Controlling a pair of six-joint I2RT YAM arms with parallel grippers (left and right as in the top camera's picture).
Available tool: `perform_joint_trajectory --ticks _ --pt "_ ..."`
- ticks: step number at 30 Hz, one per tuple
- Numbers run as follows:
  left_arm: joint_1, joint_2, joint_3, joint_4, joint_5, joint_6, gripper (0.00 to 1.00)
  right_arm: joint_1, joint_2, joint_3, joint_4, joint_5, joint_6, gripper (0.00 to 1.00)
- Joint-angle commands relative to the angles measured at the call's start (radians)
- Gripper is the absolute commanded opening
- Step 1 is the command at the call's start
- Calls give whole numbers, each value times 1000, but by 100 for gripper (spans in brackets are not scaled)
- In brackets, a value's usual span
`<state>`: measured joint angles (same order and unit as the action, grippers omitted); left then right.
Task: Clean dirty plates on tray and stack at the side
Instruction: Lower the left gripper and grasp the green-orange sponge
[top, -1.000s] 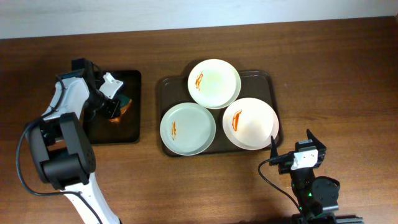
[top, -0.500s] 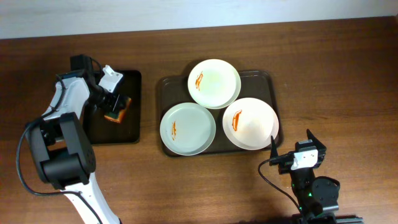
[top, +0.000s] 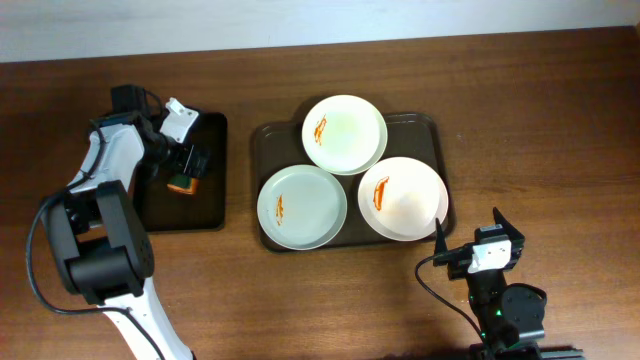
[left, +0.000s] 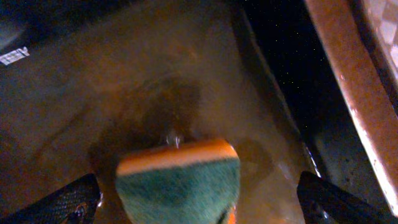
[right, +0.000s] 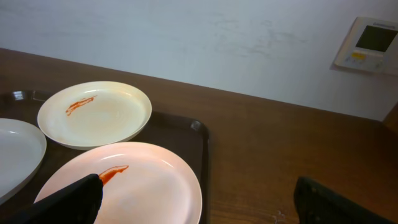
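Above the black tray (top: 192, 210), left claw (left: 200, 200) gapes astride the sponge (left: 177, 177); right claw (right: 202, 200) gapes too; wall-panel (right: 373, 43) writing illegible.

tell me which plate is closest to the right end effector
The round white shallow plate at the dark brown tray's right front corner, beside the right end effector; the others sit farther left.

plates (top: 301, 207) on tray (top: 278, 143) | sponge (top: 182, 184) in small tray (top: 200, 208), left of it
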<state>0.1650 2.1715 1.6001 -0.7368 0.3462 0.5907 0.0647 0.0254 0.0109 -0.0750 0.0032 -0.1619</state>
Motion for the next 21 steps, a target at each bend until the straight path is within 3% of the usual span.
perform_joint_trajectory --ticks 1,3,13,15,17,19,21 --pt "3 22 4 43 32 8 91 6 -3 -5 -6 9 -2 98" --pt "3 22 4 56 29 8 86 6 -3 -5 -6 9 -3 98" --pt "3 59 3 26 5 5 84 6 -3 -5 -6 9 -2 98" --pt "3 68 3 25 5 5 77 6 -3 -5 -6 9 -2 98" --pt "3 78 3 21 -11 5 41 6 -3 -5 -6 9 -2 98" --pt "3 78 3 22 -52 5 14 6 -3 -5 -6 9 -3 98" --pt "3 78 5 24 -92 4 0 6 -3 -5 -6 9 -3 99"
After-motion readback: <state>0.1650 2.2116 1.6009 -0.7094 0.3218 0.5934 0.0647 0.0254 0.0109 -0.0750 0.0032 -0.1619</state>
